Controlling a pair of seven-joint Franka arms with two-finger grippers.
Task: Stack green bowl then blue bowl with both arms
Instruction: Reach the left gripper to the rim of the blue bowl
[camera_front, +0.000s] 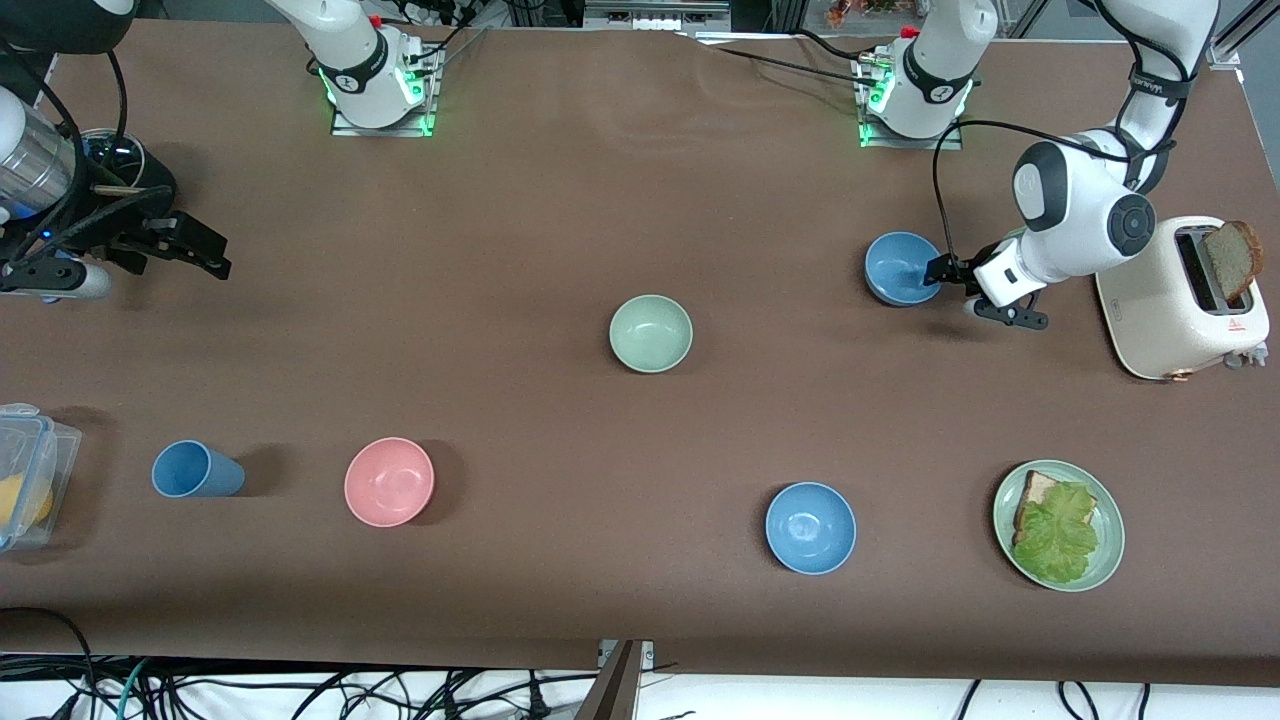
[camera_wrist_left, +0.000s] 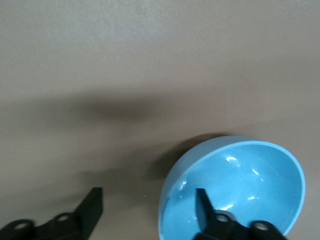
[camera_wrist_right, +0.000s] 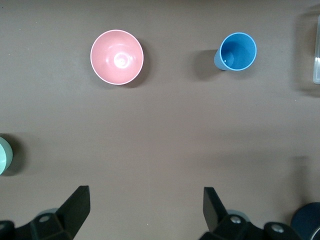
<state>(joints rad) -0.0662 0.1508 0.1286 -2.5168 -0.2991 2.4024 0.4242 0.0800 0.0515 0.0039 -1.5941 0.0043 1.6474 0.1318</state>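
The pale green bowl (camera_front: 651, 333) sits mid-table; its edge shows in the right wrist view (camera_wrist_right: 2, 155). The muted blue bowl (camera_front: 900, 268) sits toward the left arm's end, farther from the front camera. My left gripper (camera_front: 958, 283) is open at that bowl's rim. In the left wrist view the gripper (camera_wrist_left: 147, 202) straddles the rim of the blue bowl (camera_wrist_left: 250, 180), one finger (camera_wrist_left: 202, 202) over its inside and the other outside. My right gripper (camera_front: 195, 245) hangs open and empty over the table at the right arm's end (camera_wrist_right: 145, 200).
A brighter blue bowl (camera_front: 811, 527), a green plate with bread and lettuce (camera_front: 1105, 560) and a toaster (camera_front: 1170, 310) are at the left arm's end. A pink bowl (camera_front: 389, 481), a blue cup (camera_front: 195, 470) and a plastic container (camera_front: 25, 475) are at the right arm's end.
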